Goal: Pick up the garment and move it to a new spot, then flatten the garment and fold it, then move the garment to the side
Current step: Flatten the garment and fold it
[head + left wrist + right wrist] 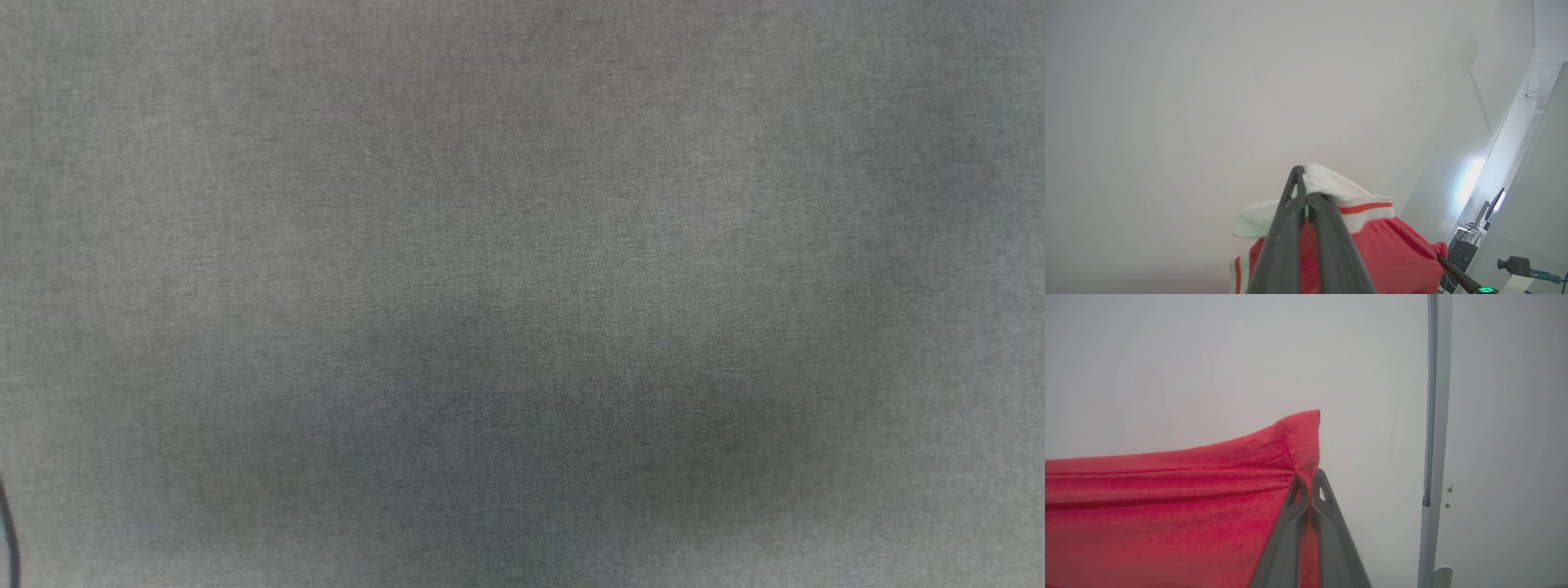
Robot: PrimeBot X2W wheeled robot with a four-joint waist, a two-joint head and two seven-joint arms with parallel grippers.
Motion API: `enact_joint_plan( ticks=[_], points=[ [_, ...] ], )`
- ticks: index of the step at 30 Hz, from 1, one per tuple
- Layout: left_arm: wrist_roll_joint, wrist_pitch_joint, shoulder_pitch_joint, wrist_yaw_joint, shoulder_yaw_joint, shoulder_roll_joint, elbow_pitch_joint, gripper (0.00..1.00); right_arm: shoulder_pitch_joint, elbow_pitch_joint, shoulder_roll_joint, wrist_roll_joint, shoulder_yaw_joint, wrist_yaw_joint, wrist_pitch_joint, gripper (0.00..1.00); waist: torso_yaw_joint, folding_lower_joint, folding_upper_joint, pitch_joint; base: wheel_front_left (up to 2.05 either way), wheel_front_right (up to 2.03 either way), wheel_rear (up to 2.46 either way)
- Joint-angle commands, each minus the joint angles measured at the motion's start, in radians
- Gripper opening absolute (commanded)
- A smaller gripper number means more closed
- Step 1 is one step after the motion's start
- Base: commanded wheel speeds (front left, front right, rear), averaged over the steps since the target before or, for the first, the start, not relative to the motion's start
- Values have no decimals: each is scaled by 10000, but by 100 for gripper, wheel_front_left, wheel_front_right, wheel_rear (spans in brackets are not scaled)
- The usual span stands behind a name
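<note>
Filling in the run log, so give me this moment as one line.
garment: held up | left gripper: shut on white sleeve | right gripper: shut on red corner | head view: grey fabric surface

The bright red jersey-cloth garment [1167, 506] is showing plain red at eight o'clock of the right wrist view. In the left wrist view its white sleeve [1331, 183] is carrying a red stripe [1365, 208]. The woven cloth surface [522, 245] is looking heathered grey, while the left gripper [1306, 194] and right gripper [1310, 482] are showing dark grey.
</note>
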Motion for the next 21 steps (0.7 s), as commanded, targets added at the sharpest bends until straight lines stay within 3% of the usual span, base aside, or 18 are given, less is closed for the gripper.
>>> enact_joint_plan(
  ticks=[1, 10, 15, 17, 21],
  points=[
    [-247, -193, 709, 45, 98, 333, -176, 0, 358, 303, -205, -37, 56, -114, 34, 0, 8, -1, 0, -72, 0, 0, 0],
    [-999, -401, 4918, 38, -233, 576, -2544, 0, 3145, -357, -159, 1011, 1277, -75, 903, 0, 103, -1, 0, -367, 0, 0, 0],
    [-605, -496, 7866, 29, -276, 465, -3646, 0, 5942, -1953, -699, 2404, 2187, -72, 2371, 0, 259, -1, 0, -680, 0, 0, 0],
    [-330, -488, 8833, 29, -71, 377, -3996, 0, 7069, -2706, -962, 2976, 2236, -71, 2812, 0, 333, -1, 0, -816, 0, 0, 0],
    [610, -492, 10381, 29, -610, 575, -4476, 0, 9195, -4345, -1589, 3916, 2010, -71, 3590, 0, 417, -1, 0, -1144, 0, 0, 0]
  ],
)
